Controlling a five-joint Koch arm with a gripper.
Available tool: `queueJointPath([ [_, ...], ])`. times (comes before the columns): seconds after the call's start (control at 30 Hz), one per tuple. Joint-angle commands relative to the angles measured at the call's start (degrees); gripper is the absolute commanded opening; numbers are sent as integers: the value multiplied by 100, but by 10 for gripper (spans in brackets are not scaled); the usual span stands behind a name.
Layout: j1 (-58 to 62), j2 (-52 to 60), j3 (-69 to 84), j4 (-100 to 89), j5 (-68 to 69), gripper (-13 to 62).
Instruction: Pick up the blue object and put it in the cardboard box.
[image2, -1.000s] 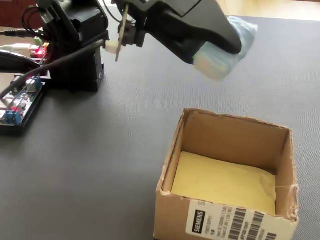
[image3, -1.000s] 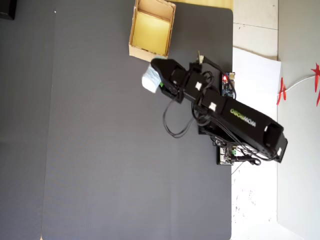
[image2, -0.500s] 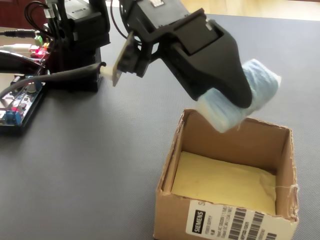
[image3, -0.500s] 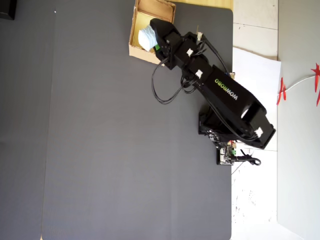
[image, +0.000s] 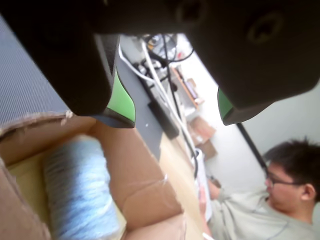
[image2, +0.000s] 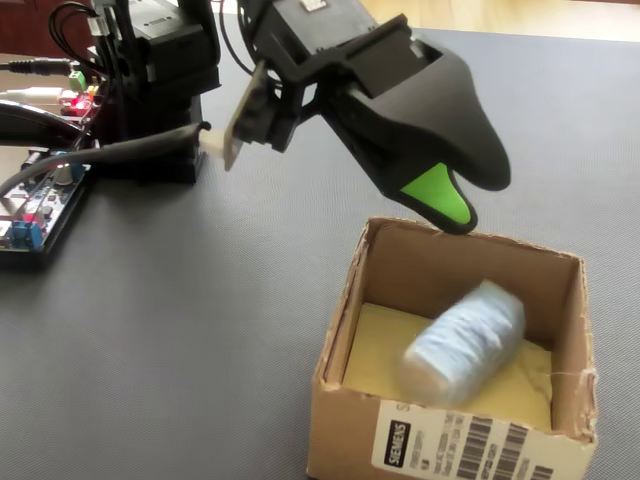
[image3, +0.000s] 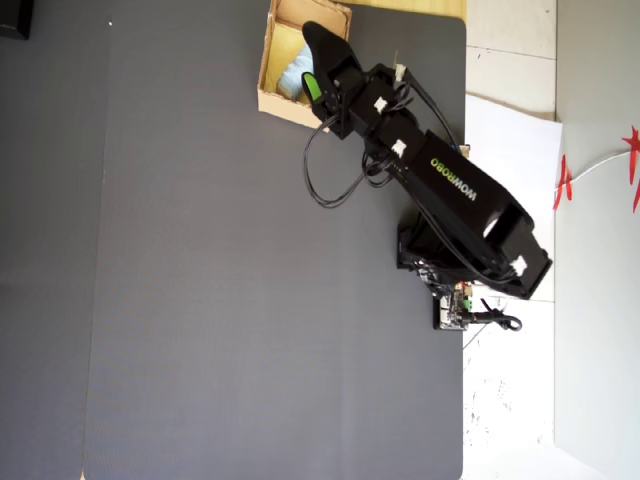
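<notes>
The blue object (image: 80, 190), a pale ridged lump, lies inside the cardboard box (image: 145, 175) on its yellowish floor. The fixed view shows the blue object (image2: 465, 340) lying tilted in the box (image2: 450, 445), slightly blurred. My gripper (image: 176, 117) hangs above the box's back wall, open, its green-padded jaws wide apart with nothing between them. In the fixed view the gripper (image2: 450, 205) is just over the box's far rim. From overhead, the gripper (image3: 312, 75) covers part of the box (image3: 268, 60), and a sliver of the blue object (image3: 293, 78) shows.
The box stands at the far edge of the dark grey mat (image3: 200, 300). A circuit board with cables (image2: 40, 200) lies beside the arm's base (image2: 150, 90). A person (image: 280, 200) sits beyond the table in the wrist view.
</notes>
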Motion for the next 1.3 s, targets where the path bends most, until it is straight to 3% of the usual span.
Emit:
queueJointPath([
  [0.0,-211,325,-193,-123,105,325],
  [0.4,-2171,976,308,-519,712,333],
  [0.8,-4184,1978,1731,-580,1178,342],
  [1.07,-4430,2936,2962,-686,1450,342],
  [1.27,-4438,2953,3577,-756,1441,345],
])
